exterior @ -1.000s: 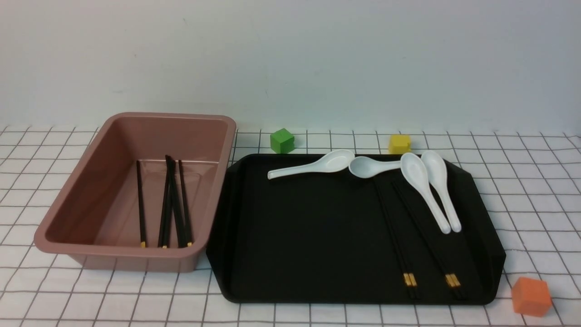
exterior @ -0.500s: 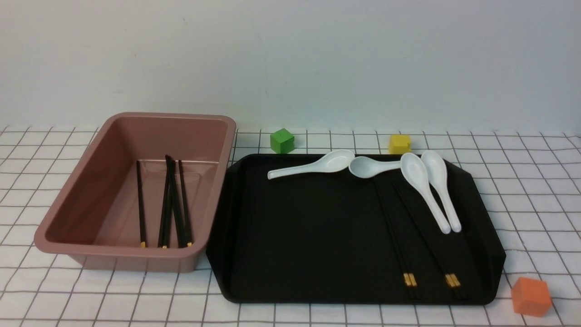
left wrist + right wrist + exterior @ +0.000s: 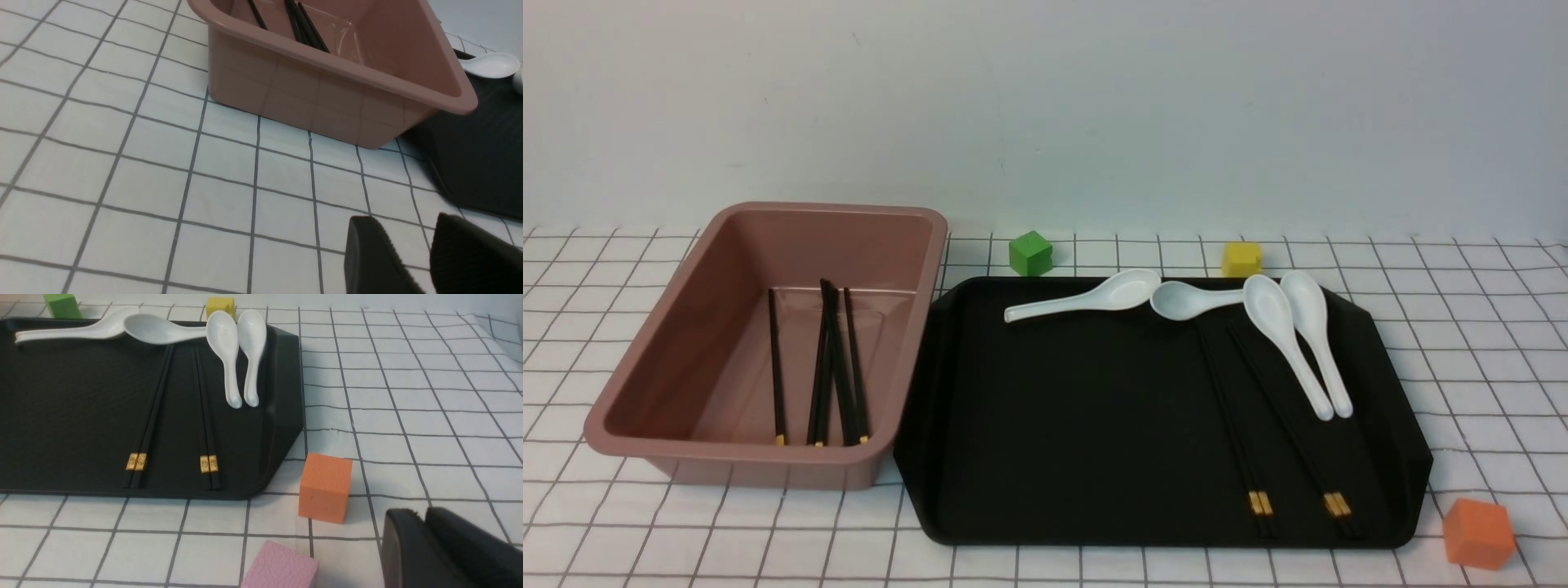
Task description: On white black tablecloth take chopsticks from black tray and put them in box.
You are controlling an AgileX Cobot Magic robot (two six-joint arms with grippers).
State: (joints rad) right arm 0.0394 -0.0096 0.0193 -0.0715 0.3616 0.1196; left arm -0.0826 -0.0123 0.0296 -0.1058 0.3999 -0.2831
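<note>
The black tray [image 3: 1094, 425] lies on the tablecloth [image 3: 1486, 367] at centre right. Two pairs of black chopsticks with gold bands [image 3: 1262, 441] lie on its right part; they also show in the right wrist view [image 3: 171, 416]. The pink box [image 3: 727, 457] stands left of the tray and holds several chopsticks [image 3: 829, 367]. Neither arm shows in the front view. My left gripper [image 3: 402, 222] is open and empty over the cloth near the box's corner [image 3: 339, 102]. My right gripper [image 3: 423, 512] is slightly open and empty over the cloth, off the tray's corner [image 3: 278, 428].
Several white soup spoons [image 3: 1282, 327] lie across the tray's far edge and over the chopsticks' far ends. A green cube [image 3: 1030, 251] and a yellow cube [image 3: 1241, 259] sit behind the tray. An orange cube [image 3: 1478, 532] sits by its near right corner; a pink cube [image 3: 280, 565] lies close by.
</note>
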